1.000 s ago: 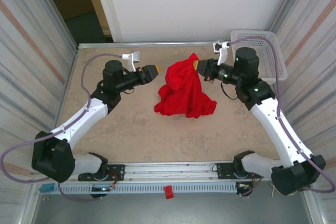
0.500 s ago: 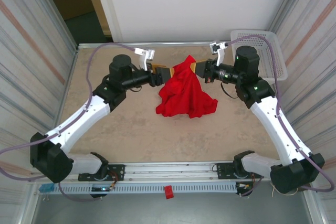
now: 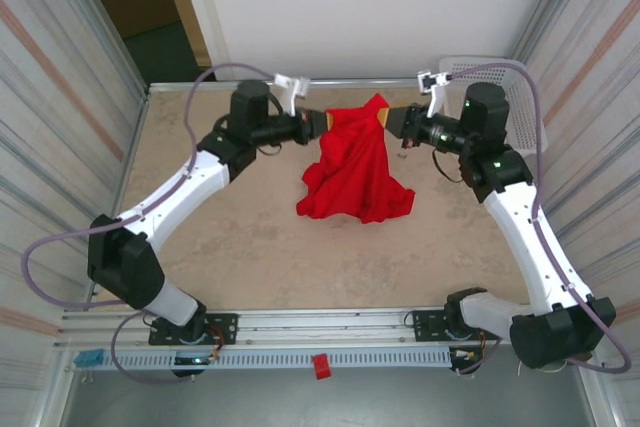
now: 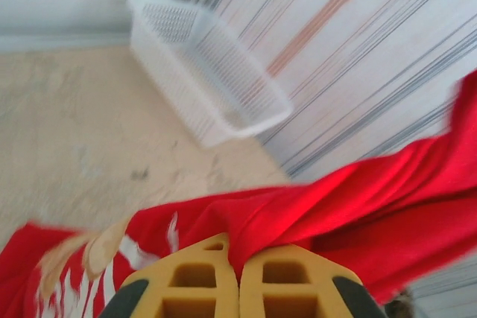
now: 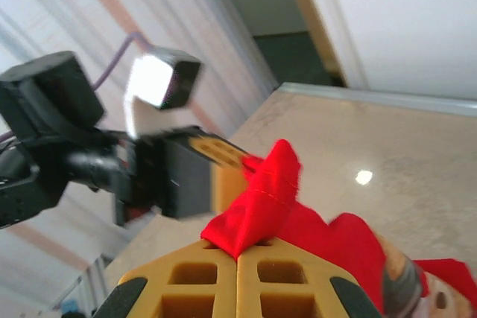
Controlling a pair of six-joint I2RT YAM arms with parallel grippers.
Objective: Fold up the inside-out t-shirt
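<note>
Cloth looks limp and light; left jaws and right jaws each pinch the t-shirt (image 3: pixel 352 172) at its top edge.

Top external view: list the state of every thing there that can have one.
inside-out t-shirt: unfolded and crumpled, upper edge pinched at two points, lower part heaped on the table.
left gripper: shut on the t-shirt's upper edge.
right gripper: shut on the t-shirt's upper edge.
basket: upright at the table's far corner, looks empty.
</note>
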